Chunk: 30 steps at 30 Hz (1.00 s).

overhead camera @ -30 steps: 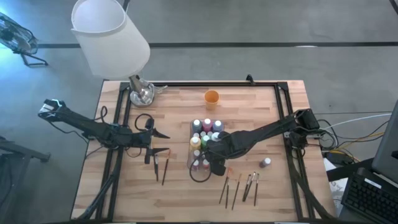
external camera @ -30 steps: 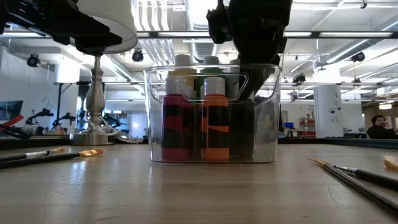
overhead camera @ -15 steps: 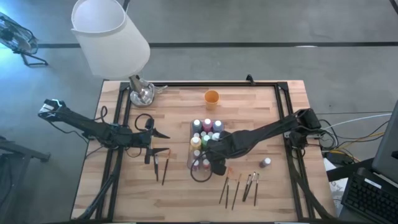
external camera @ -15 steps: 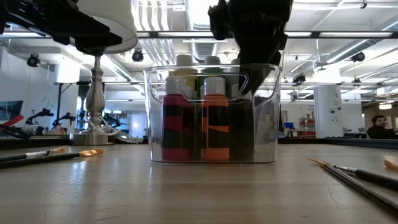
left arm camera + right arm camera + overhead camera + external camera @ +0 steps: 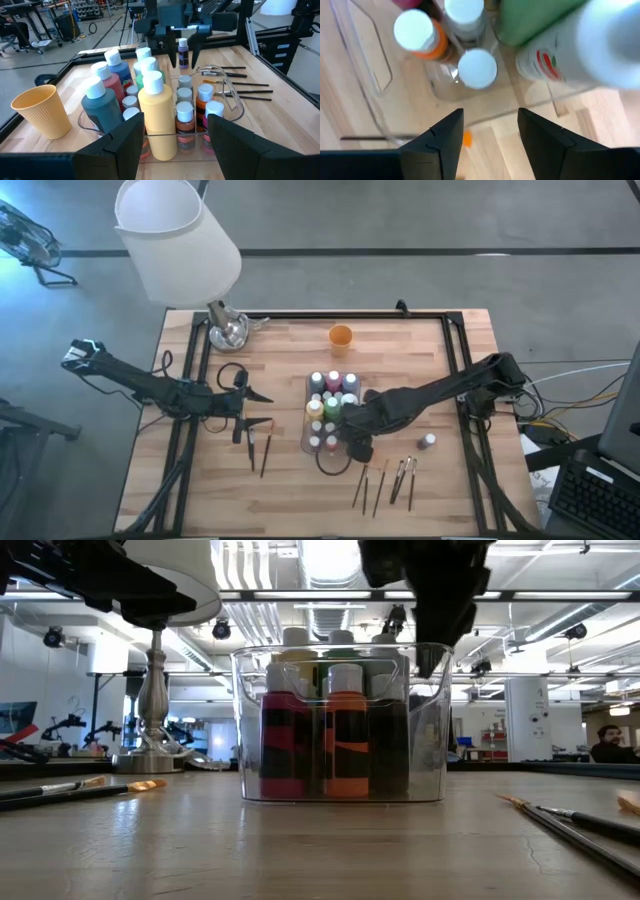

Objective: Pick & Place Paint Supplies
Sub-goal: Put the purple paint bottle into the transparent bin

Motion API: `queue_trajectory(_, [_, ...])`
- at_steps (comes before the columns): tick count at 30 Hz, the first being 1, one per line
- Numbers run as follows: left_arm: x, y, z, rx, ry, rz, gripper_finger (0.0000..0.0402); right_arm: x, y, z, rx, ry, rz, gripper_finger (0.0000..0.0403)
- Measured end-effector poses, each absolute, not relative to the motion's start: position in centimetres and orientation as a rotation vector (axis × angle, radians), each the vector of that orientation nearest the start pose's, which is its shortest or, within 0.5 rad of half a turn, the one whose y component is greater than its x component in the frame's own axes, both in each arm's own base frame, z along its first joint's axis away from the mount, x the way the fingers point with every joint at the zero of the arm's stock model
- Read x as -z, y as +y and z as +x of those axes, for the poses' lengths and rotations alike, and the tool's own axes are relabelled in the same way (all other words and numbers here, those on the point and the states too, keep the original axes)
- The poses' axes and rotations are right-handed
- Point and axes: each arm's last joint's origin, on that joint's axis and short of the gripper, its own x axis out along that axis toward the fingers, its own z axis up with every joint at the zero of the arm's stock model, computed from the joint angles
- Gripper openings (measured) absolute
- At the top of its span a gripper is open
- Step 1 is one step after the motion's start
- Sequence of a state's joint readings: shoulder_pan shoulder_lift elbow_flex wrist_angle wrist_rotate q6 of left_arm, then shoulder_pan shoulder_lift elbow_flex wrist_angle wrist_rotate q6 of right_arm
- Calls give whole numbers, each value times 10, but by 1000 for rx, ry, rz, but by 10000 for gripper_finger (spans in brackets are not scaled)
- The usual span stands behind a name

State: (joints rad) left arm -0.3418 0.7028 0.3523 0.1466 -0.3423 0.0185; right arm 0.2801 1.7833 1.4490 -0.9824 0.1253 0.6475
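The clear tray (image 5: 309, 442) stands mid-table, packed with upright paint bottles (image 5: 330, 402). Among them are a tall yellow one (image 5: 158, 117) and small white-capped ones (image 5: 477, 68). My right gripper (image 5: 358, 448) hangs open just above the tray's near right corner, pointing down, with nothing between its fingers (image 5: 172, 50). A purple bottle (image 5: 428, 441) stands alone to the tray's right. Paintbrushes (image 5: 385, 480) lie flat near the front edge, and more brushes (image 5: 258, 452) lie left of the tray. My left gripper (image 5: 255, 410) waits open to the tray's left.
An orange cup (image 5: 340, 336) stands beyond the tray toward the far edge. A lamp with a white shade (image 5: 180, 240) and metal base (image 5: 228, 330) occupies the far left corner. A black frame (image 5: 455, 340) runs along the table's edges.
My right gripper has risen out of the tray, from between the bottles to above its rim, and shifted a little toward the table's right edge. The bottles in the tray stay upright where they were.
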Motion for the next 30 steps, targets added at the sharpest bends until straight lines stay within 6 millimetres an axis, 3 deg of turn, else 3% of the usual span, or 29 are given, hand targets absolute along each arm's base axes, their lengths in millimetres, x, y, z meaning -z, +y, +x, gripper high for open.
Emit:
queue_trajectory(9, [-226,-45,156,2,199,89,222,-273,104,308,324,1284,355,157])
queue_trajectory(19, [-226,-45,156,2,207,92,222,-304,128,262,323,1286,411,122])
queue_trajectory(30, [-225,-45,156,2,213,94,222,-318,155,224,317,1306,441,87])
